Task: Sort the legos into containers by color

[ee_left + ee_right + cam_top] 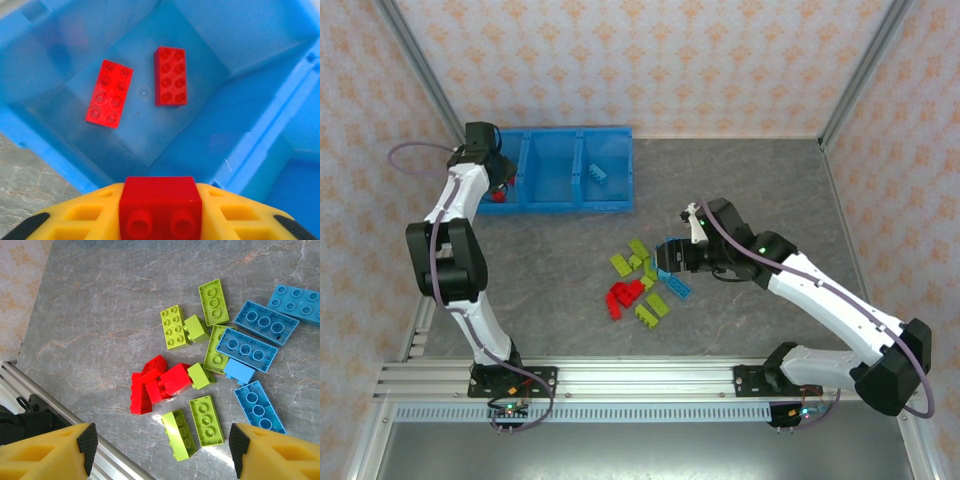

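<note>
The left gripper [496, 186] is reaching far forward, clamping a red brick [160, 202]; the right gripper [161, 445] is hovering, jaws spread wide.

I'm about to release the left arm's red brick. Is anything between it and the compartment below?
Nothing visible does. The held red brick hangs over the open left compartment, where two red bricks lie flat and apart, with bare floor between them.

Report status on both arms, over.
Left gripper shut on red brick above bin's left compartment, two red bricks inside. Right gripper open over mixed pile on table. Nothing in the way.
</note>
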Controlling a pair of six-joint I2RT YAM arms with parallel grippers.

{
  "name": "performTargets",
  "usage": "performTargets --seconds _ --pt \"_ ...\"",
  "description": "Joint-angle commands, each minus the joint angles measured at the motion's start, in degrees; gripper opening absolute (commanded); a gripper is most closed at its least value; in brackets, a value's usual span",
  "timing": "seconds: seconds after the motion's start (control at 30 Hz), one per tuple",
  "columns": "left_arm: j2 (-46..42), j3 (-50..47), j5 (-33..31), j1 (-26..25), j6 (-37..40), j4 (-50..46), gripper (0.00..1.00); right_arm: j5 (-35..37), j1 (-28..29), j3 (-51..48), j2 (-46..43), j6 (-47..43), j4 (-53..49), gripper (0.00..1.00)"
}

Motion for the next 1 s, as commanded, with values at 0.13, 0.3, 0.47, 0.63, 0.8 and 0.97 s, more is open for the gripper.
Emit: performTargets --seconds 0.13,0.3,0.47,0.63,0.8,0.97 --pt "0.4 4.9 0.9 1.9 0.5 -4.8 0.53 2.7 0.3 1.0 -4.4 1.2 -1.9 0.73" --pt "-7.9 1.0 3.5 1.4 -0.3 -4.0 0.55 3.0 0.3 0.4 -4.2 2.1 -0.3 0.73" --pt "-22.6 -9.9 4.2 -5.8 0.8 -1.6 0.55 4.1 0.3 -0.4 -2.1 3.0 1.6 0.73" --pt "-36.6 -21.0 -0.5 -21.3 2.3 -3.1 0.54 6.3 0.3 -0.4 1.0 3.5 2.2 0.73" --pt "-47.5 -33.5 -5.7 -38.3 -2.6 -4.5 0.52 10.1 0.3 -0.8 1.9 4.3 3.4 0.73" --pt "-50.7 -43.7 -5.1 -51.5 -10.9 -3.5 0.51 10.6 -0.2 -1.4 3.9 5.1 4.8 0.73"
